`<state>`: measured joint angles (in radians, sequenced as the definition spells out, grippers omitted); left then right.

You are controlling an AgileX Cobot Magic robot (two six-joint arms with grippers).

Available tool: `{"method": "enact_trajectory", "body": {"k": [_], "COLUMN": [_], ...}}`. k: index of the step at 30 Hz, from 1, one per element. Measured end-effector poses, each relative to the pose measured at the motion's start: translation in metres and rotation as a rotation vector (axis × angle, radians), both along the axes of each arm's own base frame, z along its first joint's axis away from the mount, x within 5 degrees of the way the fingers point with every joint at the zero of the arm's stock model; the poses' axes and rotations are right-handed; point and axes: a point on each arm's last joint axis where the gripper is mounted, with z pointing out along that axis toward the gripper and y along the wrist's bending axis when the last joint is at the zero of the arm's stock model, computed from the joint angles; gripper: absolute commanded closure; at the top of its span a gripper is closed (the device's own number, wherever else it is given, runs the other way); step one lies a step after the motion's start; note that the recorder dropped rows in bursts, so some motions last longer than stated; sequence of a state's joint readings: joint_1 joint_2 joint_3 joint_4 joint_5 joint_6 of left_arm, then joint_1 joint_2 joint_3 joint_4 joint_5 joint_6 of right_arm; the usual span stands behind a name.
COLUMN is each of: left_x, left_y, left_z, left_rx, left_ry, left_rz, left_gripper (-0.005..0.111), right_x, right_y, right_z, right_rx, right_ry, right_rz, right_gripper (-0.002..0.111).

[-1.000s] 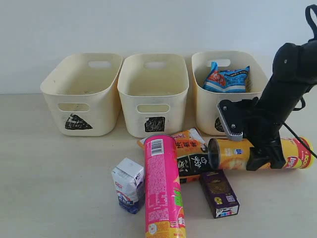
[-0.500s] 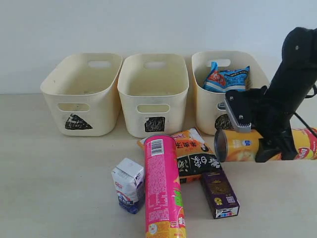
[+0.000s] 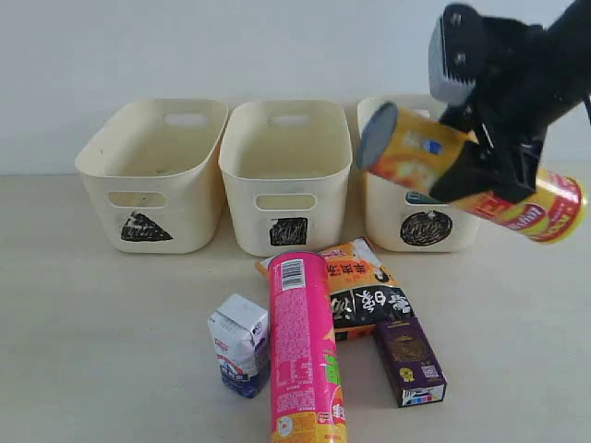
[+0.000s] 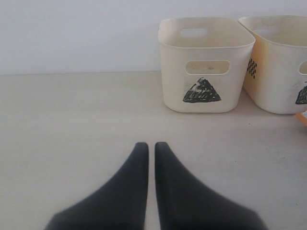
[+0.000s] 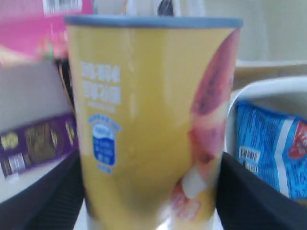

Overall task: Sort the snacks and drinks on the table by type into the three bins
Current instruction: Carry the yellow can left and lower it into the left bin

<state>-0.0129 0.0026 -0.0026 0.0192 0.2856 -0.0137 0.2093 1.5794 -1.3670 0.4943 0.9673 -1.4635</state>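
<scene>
My right gripper point(image 3: 480, 173) hangs high at the right of the exterior view, wrist bent down, jaws spread wide and pinching the yellow-orange chip tube with the grey lid point(image 3: 416, 148) around its middle; the tube is well off the pale table point(image 3: 102, 323). My left gripper point(image 4: 149, 149) is held still well above the table, jaws pressed together, holding nothing.

The tube crosses the rim of the cream plastic tub marked with a scribbled circle point(image 3: 434, 235) (over its mouth or short of it, I cannot tell); a blue-white crinkly bag point(image 5: 268, 143) lies in that tub. The square-marked tub point(image 3: 286, 208) stands just beside it, the triangle-marked tub point(image 3: 152, 198) beyond.

The tube's long axis is tilted; the lidded end points up towards the square tub, the other end down and to the right.
</scene>
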Motion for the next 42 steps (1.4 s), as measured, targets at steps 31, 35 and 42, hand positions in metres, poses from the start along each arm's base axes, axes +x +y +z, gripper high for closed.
{"method": "enact_trajectory", "body": {"k": [31,35,42], "left_x": [0.0,0.0,0.0], "left_y": [0.0,0.0,0.0], "left_z": [0.0,0.0,0.0], "left_rx": [0.0,0.0,0.0], "left_ry": [0.0,0.0,0.0], "left_rz": [0.0,0.0,0.0], "left_gripper": [0.103,0.103,0.103], "right_x": [0.008,0.027,0.075], "right_y": [0.207,0.229,0.261], "right_z": [0.016,0.01,-0.005], "right_rx": [0.778,0.798,0.86], "right_ry": [-0.1,-0.135,-0.241], "right_rz": [-0.259,-0.275,-0.343], "right_gripper": [0.108,0.108,0.108]}}
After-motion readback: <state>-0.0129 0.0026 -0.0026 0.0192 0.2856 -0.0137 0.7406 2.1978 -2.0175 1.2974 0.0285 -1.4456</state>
